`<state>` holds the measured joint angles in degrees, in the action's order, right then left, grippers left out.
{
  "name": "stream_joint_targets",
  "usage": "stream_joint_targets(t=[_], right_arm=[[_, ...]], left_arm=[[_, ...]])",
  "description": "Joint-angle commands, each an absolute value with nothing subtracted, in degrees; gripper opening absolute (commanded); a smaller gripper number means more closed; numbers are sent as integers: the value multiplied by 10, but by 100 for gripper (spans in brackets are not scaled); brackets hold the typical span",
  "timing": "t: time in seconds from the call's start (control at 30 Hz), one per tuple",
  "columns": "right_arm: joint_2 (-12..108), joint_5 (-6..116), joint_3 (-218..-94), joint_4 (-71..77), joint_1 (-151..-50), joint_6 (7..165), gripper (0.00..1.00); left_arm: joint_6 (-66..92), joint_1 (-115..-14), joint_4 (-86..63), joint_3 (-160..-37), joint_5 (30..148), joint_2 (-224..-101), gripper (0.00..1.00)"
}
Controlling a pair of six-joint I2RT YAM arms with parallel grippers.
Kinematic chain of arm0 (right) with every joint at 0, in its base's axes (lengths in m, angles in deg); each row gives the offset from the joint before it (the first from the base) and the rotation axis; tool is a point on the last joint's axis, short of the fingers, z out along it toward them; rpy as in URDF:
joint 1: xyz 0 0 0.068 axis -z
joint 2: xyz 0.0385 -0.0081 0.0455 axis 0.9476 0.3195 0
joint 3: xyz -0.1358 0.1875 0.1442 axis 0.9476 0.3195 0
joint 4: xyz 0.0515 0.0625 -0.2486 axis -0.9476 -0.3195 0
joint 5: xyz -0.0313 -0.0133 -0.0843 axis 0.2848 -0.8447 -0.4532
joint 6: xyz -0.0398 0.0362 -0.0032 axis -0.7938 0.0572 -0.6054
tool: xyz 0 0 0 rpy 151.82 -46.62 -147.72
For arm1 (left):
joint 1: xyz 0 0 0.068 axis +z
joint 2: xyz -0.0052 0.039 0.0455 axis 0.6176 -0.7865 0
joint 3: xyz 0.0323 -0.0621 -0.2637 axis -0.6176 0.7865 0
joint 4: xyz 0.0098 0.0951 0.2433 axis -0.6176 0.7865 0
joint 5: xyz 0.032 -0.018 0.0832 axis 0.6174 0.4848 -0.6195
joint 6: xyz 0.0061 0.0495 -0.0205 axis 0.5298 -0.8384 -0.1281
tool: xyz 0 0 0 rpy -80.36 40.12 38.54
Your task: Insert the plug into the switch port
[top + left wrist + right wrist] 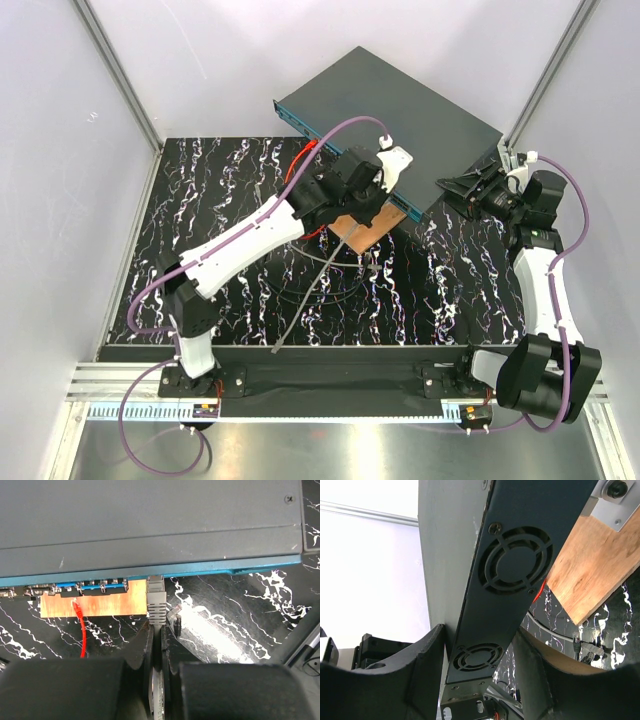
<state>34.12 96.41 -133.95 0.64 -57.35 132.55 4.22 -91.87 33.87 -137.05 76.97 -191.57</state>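
Because the plug has to be pushed against the socket face, the switch [400,120] is braced at one end. It lies tilted, its far edge raised. The right gripper [472,188] is set over the vented end, one finger [420,670] against the top panel and the other against the underside. The end is judged to be clamped so that the body cannot slide away under the push.

A copper-brown plate [90,605] is seen beneath the socket face, ahead and to the left of the left fingers. A red cable [81,635] is already led to that face above it.

The left gripper [156,626] is closed tight on the rear of the grey boot of the plug [156,602]. The plug is held straight ahead of the fingertips, in line with them, so that the thrust runs along its axis. Its grey cable [305,300] trails back behind the fingers.

The plug's nose is found at the teal edge, directly ahead of the fingertips. Whether it is inside a port cannot be told, as the overhanging lid hides the opening. Insertion is judged begun but not confirmed as seated.
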Motion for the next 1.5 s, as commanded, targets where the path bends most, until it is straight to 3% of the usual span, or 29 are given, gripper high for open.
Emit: stream_joint_targets(t=[0.0,0.3,0.37,0.4,0.5,0.6,0.73,0.83,0.87,0.97,1.13,1.27,1.47], right_arm=[[336,970,-1338,54,-597,1318,0],[336,964,-1329,51,-611,1320,0],[342,964,-1338,45,-611,1316,6],[342,963,-1343,38,-610,1313,19],[347,958,-1373,4,-609,1292,41],[349,949,-1392,-18,-609,1280,53],[349,942,-1411,-48,-601,1258,86],[347,938,-1427,-80,-596,1239,99],[347,937,-1431,-97,-594,1233,100],[338,928,-1448,-142,-585,1205,100],[326,918,-1483,-216,-556,1139,100],[336,906,-1520,-293,-528,1089,100],[335,893,-1558,-361,-490,1030,100]], left_arm=[[61,-915,253,-1418,781,-1934,0],[51,-914,236,-1465,799,-1953,0],[47,-914,243,-1456,803,-1947,13],[46,-913,247,-1448,807,-1933,17],[40,-906,270,-1400,839,-1887,26],[34,-896,284,-1321,856,-1837,32],[31,-856,283,-1195,950,-1709,45],[43,-813,257,-1114,1005,-1608,53],[60,-789,251,-1096,1001,-1586,58],[95,-732,249,-1050,994,-1520,59],[168,-521,270,-1004,981,-1506,64],[169,-450,293,-1039,899,-1610,64],[178,-446,260,-1116,847,-1795,62]])
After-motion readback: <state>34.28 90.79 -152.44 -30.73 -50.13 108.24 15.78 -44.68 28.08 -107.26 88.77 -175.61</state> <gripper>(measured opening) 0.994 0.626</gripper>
